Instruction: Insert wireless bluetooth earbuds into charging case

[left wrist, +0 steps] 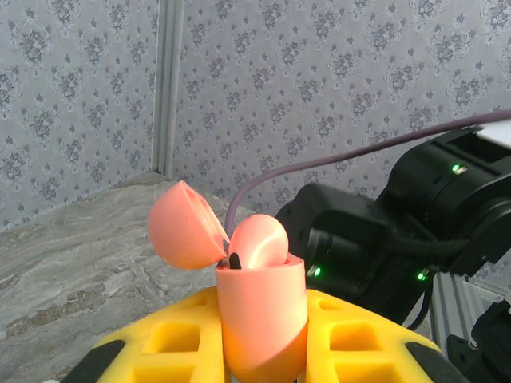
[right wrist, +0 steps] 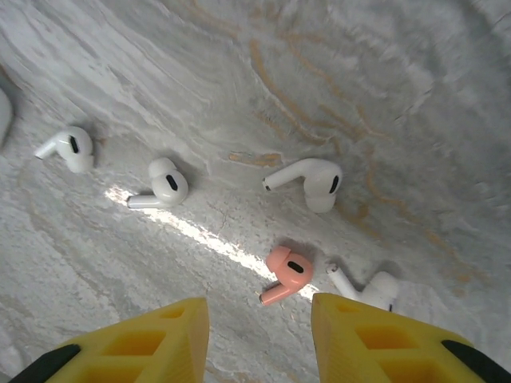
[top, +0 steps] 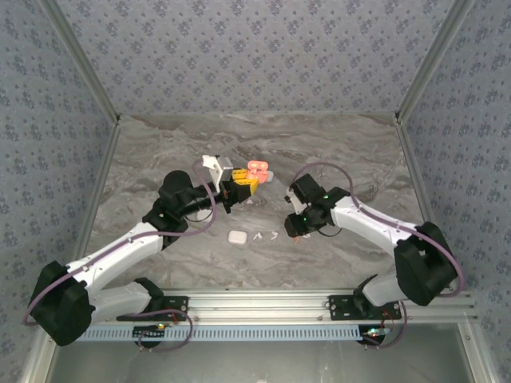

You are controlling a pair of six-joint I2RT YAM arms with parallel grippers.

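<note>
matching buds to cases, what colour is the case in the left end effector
Pink case, best in the left wrist view.

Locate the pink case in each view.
Top external: centre, pink case held by the left gripper.
Left wrist: pink case bottom centre, lid open, between yellow jaws.
Landmark: the right arm, black with green lights, right of the case in both.

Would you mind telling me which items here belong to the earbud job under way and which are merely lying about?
Job in hand: open pink case gripped by the left end effector; pink bud seated in it; loose pink earbud on the table, ahead of the open right end effector.
Lying by, probably for later: four white earbuds; closed white case.
</note>
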